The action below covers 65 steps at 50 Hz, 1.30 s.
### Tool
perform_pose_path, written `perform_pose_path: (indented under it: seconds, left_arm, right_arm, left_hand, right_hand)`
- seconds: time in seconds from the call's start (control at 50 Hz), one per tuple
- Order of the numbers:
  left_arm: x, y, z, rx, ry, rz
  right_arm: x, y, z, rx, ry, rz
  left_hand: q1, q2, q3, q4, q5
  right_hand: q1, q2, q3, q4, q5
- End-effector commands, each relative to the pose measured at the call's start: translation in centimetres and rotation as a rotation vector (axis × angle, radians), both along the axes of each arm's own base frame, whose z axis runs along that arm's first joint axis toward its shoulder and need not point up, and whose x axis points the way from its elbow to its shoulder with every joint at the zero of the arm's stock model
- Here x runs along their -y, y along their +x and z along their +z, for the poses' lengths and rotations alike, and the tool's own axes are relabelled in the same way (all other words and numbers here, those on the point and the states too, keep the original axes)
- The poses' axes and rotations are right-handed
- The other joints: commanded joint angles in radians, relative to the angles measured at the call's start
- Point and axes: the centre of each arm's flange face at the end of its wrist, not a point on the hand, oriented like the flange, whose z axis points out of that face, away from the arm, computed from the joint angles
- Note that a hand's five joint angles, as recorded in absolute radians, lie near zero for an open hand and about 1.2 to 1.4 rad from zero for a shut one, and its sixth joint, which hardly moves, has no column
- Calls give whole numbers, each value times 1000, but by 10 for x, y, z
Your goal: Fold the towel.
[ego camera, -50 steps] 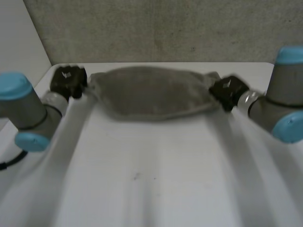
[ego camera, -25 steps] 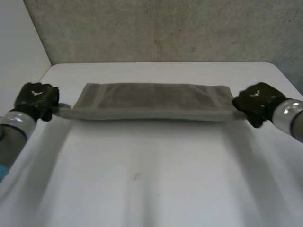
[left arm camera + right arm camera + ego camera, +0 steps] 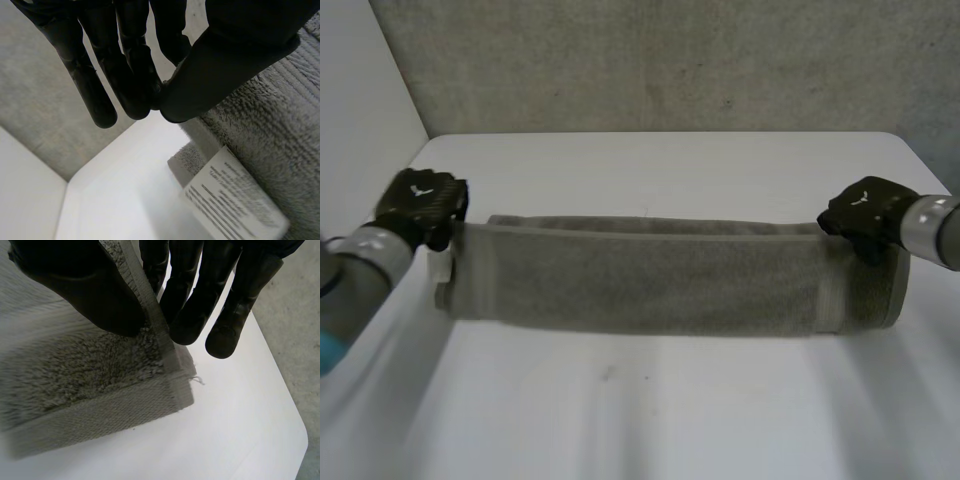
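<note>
Left hand (image 3: 420,205): I have the thumb closed against the fingers on the towel (image 3: 640,285), clamped on its upper left corner, near the left edge of the table (image 3: 650,420).
Right hand (image 3: 865,215): thumb and fingers pinch the hemmed edge at the towel's upper right corner, near the table's right edge.
Towel: grey terry, stretched as a long band between the two hands across the table's width. A second layer shows behind the front one. The right wrist view shows its lower right corner lying on the table.
Reason for grip: a pinch at each end holds the top edge taut and level, so the layers line up without sagging.
Care label (image 3: 235,200): white and printed, at the towel's left end, just beside my left thumb.
Stage: I judge one fold is in place. Next, lay the band flat before letting go of the corners.
</note>
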Motion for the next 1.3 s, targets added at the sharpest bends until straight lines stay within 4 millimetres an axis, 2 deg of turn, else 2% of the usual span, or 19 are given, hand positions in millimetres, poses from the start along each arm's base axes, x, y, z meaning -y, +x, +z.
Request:
perform_pose_path:
  seconds: [0.02,0.18,0.38,0.4,0.42,0.44,0.46,0.54,0.64,0.74,0.8,0.84,0.86,0.9,0.92,1.0,1.04,1.12,1.3]
  left_arm:
    - [68,-25,-38,17,-22,34]
    - [95,-40,-67,64,17,37]
    - [104,-40,-86,122,21,45]
    - [103,-41,-87,123,24,44]
    - [103,-41,-87,123,24,44]
    - [103,-41,-87,124,29,46]
    - [102,-41,-86,124,29,46]
    - [99,-44,-81,120,30,46]
    - [93,-38,-59,99,37,103]
    - [72,-33,-21,-16,41,131]
    - [65,-32,-12,-42,44,134]
    - [50,-29,4,-92,45,134]
    - [50,-29,4,-93,45,134]
    - [34,-27,15,-135,49,132]
    - [27,-26,20,-158,49,125]
    - [11,-27,23,-205,53,95]
    - [0,-27,23,-254,48,65]
    - [-6,-25,19,-287,30,47]
    - [-10,-24,12,-310,-12,35]
  right_arm:
    - [48,27,-40,-19,-63,-8]
    - [77,37,-56,39,-210,-18]
    - [87,48,-70,47,-278,1]
    - [87,50,-76,44,-271,5]
    - [87,50,-76,44,-271,5]
    - [87,52,-79,48,-267,8]
    - [87,54,-79,52,-271,16]
    - [88,54,-75,63,-282,12]
    - [87,54,-53,106,-316,-16]
    - [65,44,-20,211,-268,-83]
    - [54,41,-13,226,-252,-91]
    - [32,35,-5,228,-223,-101]
    - [32,35,-5,228,-223,-101]
    - [9,29,0,233,-188,-110]
    - [8,29,0,233,-187,-110]
    - [-19,19,-11,264,-73,-163]
    - [-24,14,-17,266,-37,-184]
    - [-34,5,-36,266,49,-215]
    - [-26,-8,-66,270,52,-251]
  left_hand:
    - [175,177,179,178,184]
    - [175,177,179,178,184]
    - [175,177,179,178,184]
    - [-197,-194,-193,-194,-188]
    - [-200,-198,-197,-198,-191]
    - [-805,-803,-801,-802,-796]
    - [-1047,-1044,-1043,-1044,-1038]
    - [-1046,-1043,-1042,-1043,-1037]
    - [-1046,-1043,-1042,-1043,-1037]
    - [-1043,-1041,-1039,-1040,-1034]
    - [-1043,-1041,-1039,-1040,-1034]
    - [-1043,-1041,-1039,-1040,-1034]
    - [-1043,-1041,-1039,-1040,-1034]
    - [-1043,-1041,-1039,-1040,-1034]
    - [-1043,-1041,-1039,-1040,-1034]
    - [-1043,-1041,-1039,-1040,-1034]
    - [-1043,-1041,-1039,-1040,-1034]
    - [-1043,-1041,-1039,-1040,-1034]
    - [-1043,-1041,-1039,-1040,-1034]
  right_hand:
    - [73,54,57,59,46]
    - [73,54,57,59,46]
    - [15,-4,-1,2,-12]
    - [-625,-643,-640,-638,-651]
    - [-631,-649,-646,-644,-658]
    - [-1149,-1168,-1165,-1163,-1176]
    - [-1149,-1168,-1165,-1163,-1176]
    - [-1149,-1168,-1165,-1163,-1176]
    - [-1149,-1168,-1165,-1163,-1176]
    - [-1149,-1168,-1165,-1163,-1176]
    - [-1149,-1168,-1165,-1163,-1176]
    - [-1149,-1168,-1165,-1163,-1176]
    - [-1149,-1168,-1165,-1163,-1176]
    - [-1149,-1168,-1165,-1163,-1176]
    - [-1149,-1168,-1165,-1163,-1176]
    - [-1149,-1168,-1165,-1163,-1176]
    - [-1149,-1168,-1165,-1163,-1176]
    - [-1137,-1155,-1152,-1150,-1163]
    - [-1016,-1034,-1031,-1029,-1042]
